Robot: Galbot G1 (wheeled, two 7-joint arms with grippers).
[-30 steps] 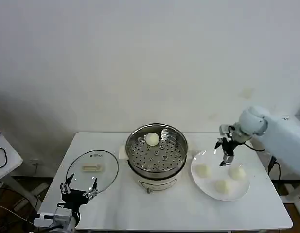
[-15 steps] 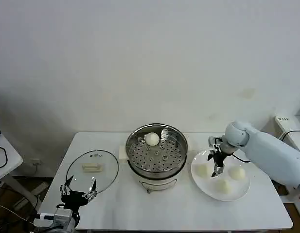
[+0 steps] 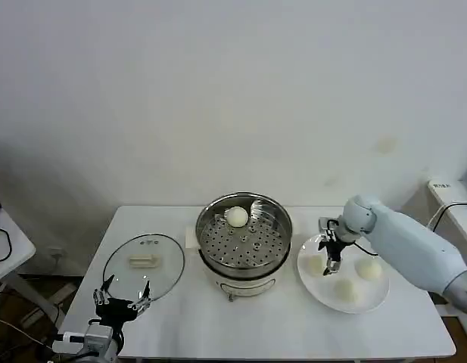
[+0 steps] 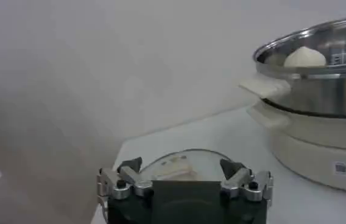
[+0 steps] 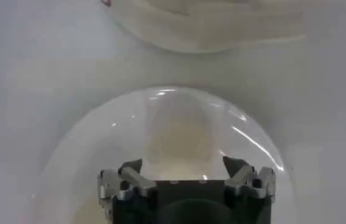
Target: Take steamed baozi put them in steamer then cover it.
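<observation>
No legible text or labels.

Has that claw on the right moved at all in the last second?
Yes. The right gripper has swung toward the steamer and down, from over the plate's far rim to above the baozi nearest the steamer.

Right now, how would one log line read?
right tool open above plate bun | one bun in steamer | left tool idle near lid

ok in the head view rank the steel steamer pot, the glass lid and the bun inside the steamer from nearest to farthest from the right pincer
From the right pincer, over the white plate:
1. Shiny steel steamer pot, mid-table.
2. Creamy-white round bun, at the steamer's far side.
3. Clear glass lid, at the table's left.
</observation>
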